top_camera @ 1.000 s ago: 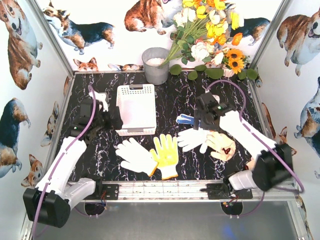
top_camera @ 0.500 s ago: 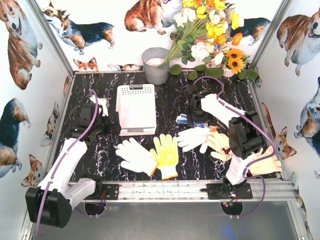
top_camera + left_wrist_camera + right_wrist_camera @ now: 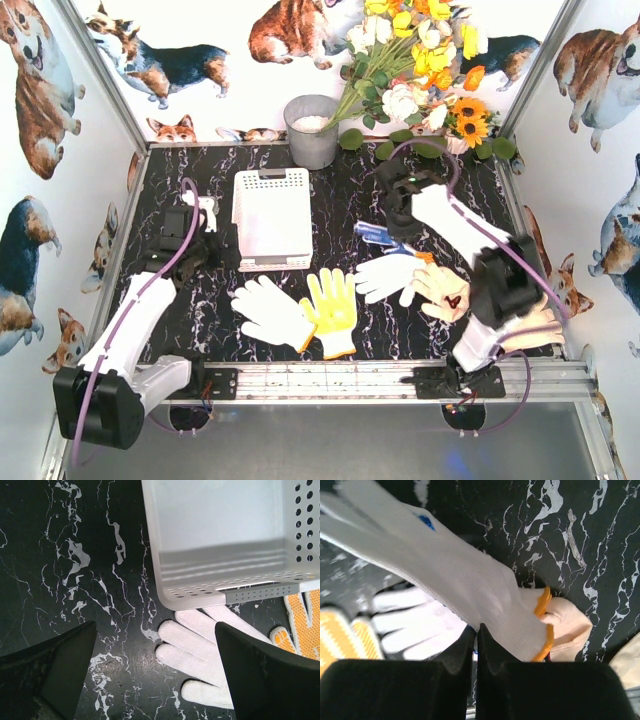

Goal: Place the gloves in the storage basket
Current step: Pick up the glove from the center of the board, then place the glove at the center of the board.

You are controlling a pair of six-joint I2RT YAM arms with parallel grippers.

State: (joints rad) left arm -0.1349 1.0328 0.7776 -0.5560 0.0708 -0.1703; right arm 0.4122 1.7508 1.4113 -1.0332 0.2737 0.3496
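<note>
Inside right tool (image 3: 476, 631), soft white knit glove (image 3: 465, 585)

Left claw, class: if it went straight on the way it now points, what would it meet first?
Most likely the fingertips of the white glove lying on the black table, seen between the fingers of the open left claw. Depth is unclear; it may touch bare table just beside them.

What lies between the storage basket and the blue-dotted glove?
Nothing lies there: between the storage basket and the blue-dotted glove only the bare black marble table shows, in the top view.
</note>
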